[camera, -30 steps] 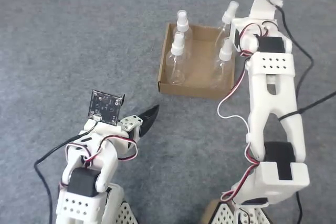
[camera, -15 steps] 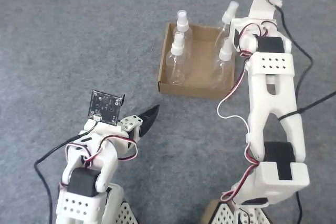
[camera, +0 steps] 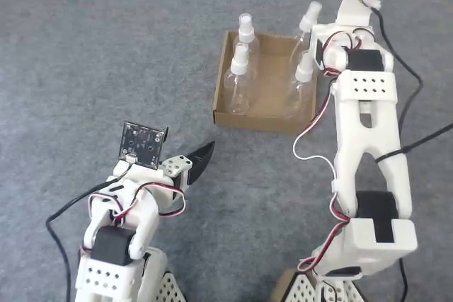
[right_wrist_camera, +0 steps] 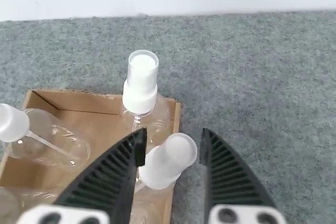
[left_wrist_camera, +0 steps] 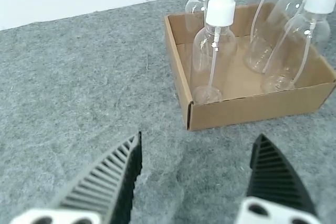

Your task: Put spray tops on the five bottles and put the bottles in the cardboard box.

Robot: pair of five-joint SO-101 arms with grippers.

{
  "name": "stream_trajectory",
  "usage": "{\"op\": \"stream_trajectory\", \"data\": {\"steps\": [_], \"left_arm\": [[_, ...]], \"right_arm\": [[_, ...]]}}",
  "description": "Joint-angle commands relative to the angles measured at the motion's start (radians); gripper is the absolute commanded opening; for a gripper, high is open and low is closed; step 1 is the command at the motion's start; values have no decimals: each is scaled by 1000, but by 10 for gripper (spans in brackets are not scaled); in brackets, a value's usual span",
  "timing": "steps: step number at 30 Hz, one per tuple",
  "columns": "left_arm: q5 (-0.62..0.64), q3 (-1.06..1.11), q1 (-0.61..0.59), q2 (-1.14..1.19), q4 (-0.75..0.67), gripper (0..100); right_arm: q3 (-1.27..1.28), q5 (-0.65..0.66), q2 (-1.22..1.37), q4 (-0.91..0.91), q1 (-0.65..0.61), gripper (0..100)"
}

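Grey felt-covered worktop (camera: 99, 68) with two arms, seen from above and from both wrists. The cardboard box (camera: 256, 119) sits open at the far middle of the worktop. The high view shows four clear bottles standing in it, each with a white spray top: a far-left bottle (camera: 245, 34), a near-left bottle (camera: 238, 79), a far-right bottle (camera: 306, 25) that leans, and a near-right bottle (camera: 302, 84). The right arm (camera: 364, 125) stretches forward along the box's right side, its wrist above the right-hand bottles. The right gripper (right_wrist_camera: 172, 132) has its fingers apart, one on each side of the spray top (right_wrist_camera: 168, 162) of a bottle at the box's right edge and close against it. Just beyond stands another capped bottle (right_wrist_camera: 140, 85) in the box's far corner. The left arm (camera: 124, 224) is folded low near its base, well apart from the box. The left gripper (left_wrist_camera: 198, 137) points toward the box over bare felt, its fingers spread wide and holding nothing.
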Motion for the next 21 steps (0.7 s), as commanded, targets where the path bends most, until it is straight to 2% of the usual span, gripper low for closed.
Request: {"op": "stream_trajectory", "data": {"steps": [1, 12, 21], "left_arm": [[-9, -8, -5, -12, -28, 308], [-9, -8, -6, -12, -28, 308], [-9, -8, -60, -8, -55, 308]], "right_arm": [[-11, 12, -13, 5, -2, 113], [-11, 12, -13, 5, -5, 108], [-11, 14, -13, 5, -5, 101]]}}
